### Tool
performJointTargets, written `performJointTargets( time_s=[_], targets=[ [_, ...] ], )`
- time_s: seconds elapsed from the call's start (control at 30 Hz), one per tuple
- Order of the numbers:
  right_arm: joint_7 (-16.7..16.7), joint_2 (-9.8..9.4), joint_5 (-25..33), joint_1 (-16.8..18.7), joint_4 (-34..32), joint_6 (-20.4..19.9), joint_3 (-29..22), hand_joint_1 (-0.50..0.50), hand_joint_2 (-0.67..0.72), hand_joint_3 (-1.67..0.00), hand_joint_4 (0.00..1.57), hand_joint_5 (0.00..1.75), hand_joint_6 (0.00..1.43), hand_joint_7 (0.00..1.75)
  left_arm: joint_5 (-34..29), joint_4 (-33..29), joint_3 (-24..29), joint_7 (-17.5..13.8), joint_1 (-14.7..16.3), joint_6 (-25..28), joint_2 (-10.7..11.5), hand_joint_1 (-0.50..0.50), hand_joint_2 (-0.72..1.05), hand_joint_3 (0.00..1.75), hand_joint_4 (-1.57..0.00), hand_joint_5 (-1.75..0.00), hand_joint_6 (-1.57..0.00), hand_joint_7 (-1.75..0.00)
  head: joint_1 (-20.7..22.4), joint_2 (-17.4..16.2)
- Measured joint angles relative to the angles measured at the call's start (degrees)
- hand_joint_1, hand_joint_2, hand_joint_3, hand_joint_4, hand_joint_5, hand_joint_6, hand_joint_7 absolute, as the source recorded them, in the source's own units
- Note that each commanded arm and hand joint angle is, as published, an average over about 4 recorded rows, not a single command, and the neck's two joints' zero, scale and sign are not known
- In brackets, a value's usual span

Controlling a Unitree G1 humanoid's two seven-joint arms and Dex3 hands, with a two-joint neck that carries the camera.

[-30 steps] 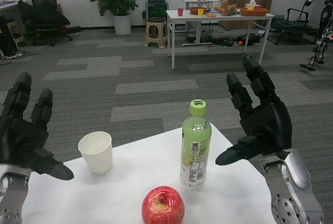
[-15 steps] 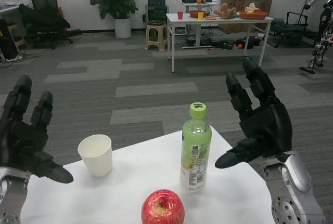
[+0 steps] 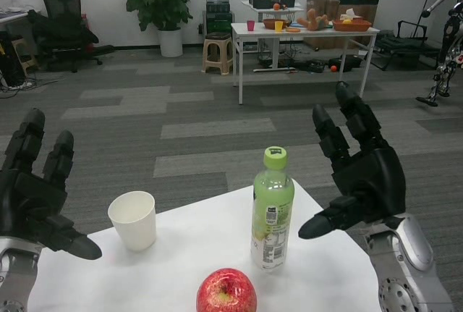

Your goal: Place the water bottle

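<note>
The water bottle [image 3: 272, 211], clear with a green cap and a green and white label, stands upright on the white table [image 3: 195, 250] right of centre. My right hand [image 3: 358, 171] is raised just right of the bottle, fingers spread, thumb pointing toward it without touching. My left hand [image 3: 32, 192] is held up at the table's left edge, fingers apart and holding nothing.
A white paper cup [image 3: 132, 219] stands upright on the table's left part. A red apple [image 3: 226, 291] lies near the front edge, below the bottle. Beyond the table are grey carpet, another white table [image 3: 304, 33] with items, a stool, a plant and an office chair.
The whole picture has shifted slightly down, so the camera tilted up a little. The hands, bottle, cup and apple keep their places relative to one another.
</note>
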Motion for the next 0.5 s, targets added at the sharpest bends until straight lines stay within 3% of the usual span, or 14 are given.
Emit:
performJointTargets(
  time_s=[0.27,0.5],
  targets=[
    [0.0,0.0,0.11,-0.84,-0.07,0.01,-0.1,-0.46,0.11,0.0,0.0,0.0,0.0,0.07,0.0,0.0,0.0,0.0,0.0,0.0,0.0,-0.5,-0.55,0.09,0.0,0.0,0.0,0.0,0.04,0.55],
    [0.0,0.0,0.15,-1.18,-0.09,0.01,-0.17,-0.46,0.09,0.0,0.0,0.0,0.0,0.07,0.0,0.0,0.0,0.0,0.0,0.0,0.0,-0.5,-0.55,0.09,0.0,0.0,0.0,0.0,0.06,0.49]
  ],
)
